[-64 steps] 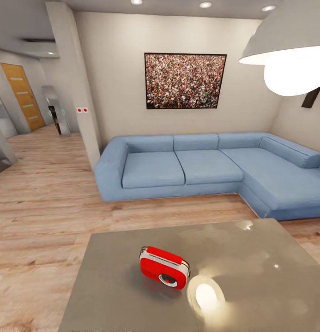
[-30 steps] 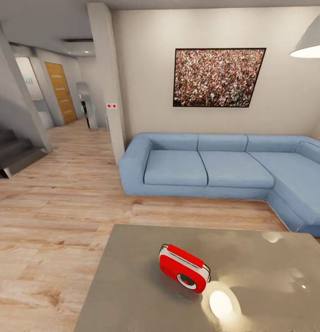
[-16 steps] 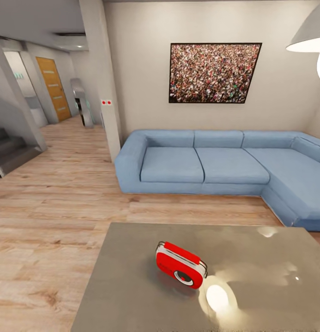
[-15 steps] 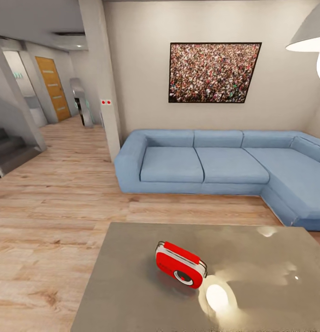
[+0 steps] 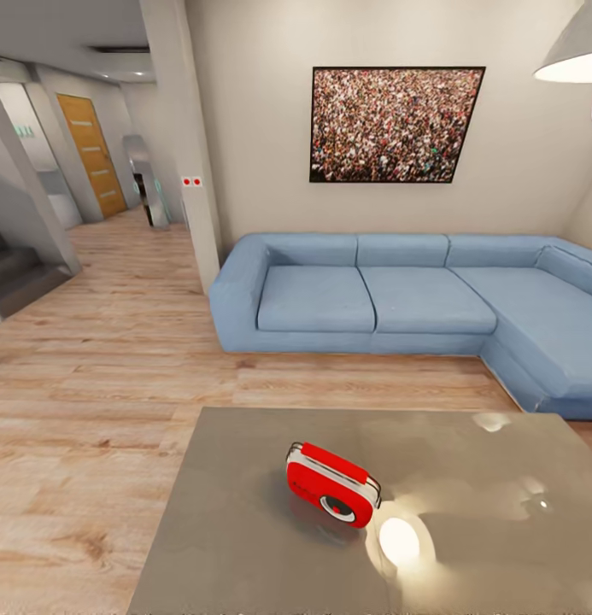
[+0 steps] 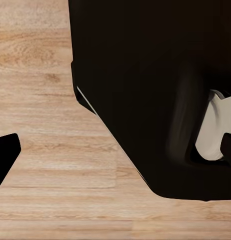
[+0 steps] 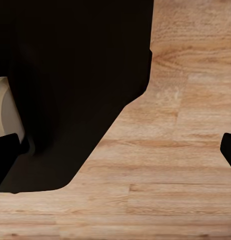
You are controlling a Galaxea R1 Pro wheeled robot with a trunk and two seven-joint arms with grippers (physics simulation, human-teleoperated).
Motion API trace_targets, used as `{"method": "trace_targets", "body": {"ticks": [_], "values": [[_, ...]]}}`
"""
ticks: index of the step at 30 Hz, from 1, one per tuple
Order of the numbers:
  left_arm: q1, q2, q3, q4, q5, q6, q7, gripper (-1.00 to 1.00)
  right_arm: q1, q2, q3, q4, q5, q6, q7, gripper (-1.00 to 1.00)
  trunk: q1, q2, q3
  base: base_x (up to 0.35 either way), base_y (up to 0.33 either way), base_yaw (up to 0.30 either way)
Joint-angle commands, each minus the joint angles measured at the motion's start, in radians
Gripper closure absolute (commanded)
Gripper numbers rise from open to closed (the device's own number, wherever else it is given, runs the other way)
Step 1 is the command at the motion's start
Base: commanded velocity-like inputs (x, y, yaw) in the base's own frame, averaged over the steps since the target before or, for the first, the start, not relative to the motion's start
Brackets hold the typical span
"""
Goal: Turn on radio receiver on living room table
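Observation:
The red radio receiver (image 5: 333, 484) with its white trim band lies tilted on the glossy grey table (image 5: 227, 530), left of the table's middle, its round dial facing me. In the left wrist view, my left gripper (image 6: 118, 160) hangs over the wood floor (image 6: 40, 75) beside the robot's dark base (image 6: 160, 75). Its dark fingertips (image 6: 5, 155) sit far apart at the frame's edges. My right gripper (image 7: 118, 157) also hangs above the floor, its fingertips (image 7: 5, 155) spread wide with nothing between them.
A blue L-shaped sofa (image 5: 389, 299) stands beyond the table under the crowd picture (image 5: 396, 124). A pillar (image 5: 189, 145) and a hallway with an orange door (image 5: 92, 154) are at the left, with stairs (image 5: 14, 278) at the far left. A lamp shade (image 5: 577, 51) hangs at the upper right.
The whole head picture has shifted, so the camera moved: sofa and table now sit further right and slightly nearer. The radio has kept its place on the table.

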Motion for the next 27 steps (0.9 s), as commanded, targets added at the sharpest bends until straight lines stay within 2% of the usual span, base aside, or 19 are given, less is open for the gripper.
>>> {"method": "trace_targets", "body": {"ticks": [1, 27], "values": [[0.000, 0.000, 0.000, 0.000, 0.000, 0.000, 0.000, -1.00, 0.000, 0.000, 0.000, 0.000, 0.000, 0.000, 0.000, -1.00, 0.000, 0.000, -0.002, 0.000, 0.000, -0.001], [0.000, 0.002, 0.000, 0.000, 0.001, -0.002, 0.001, -1.00, 0.000, 0.002, 0.003, 0.000, 0.010, 0.001, 0.000, -1.00, 0.000, 0.000, -0.043, 0.000, 0.000, 0.000]]}}
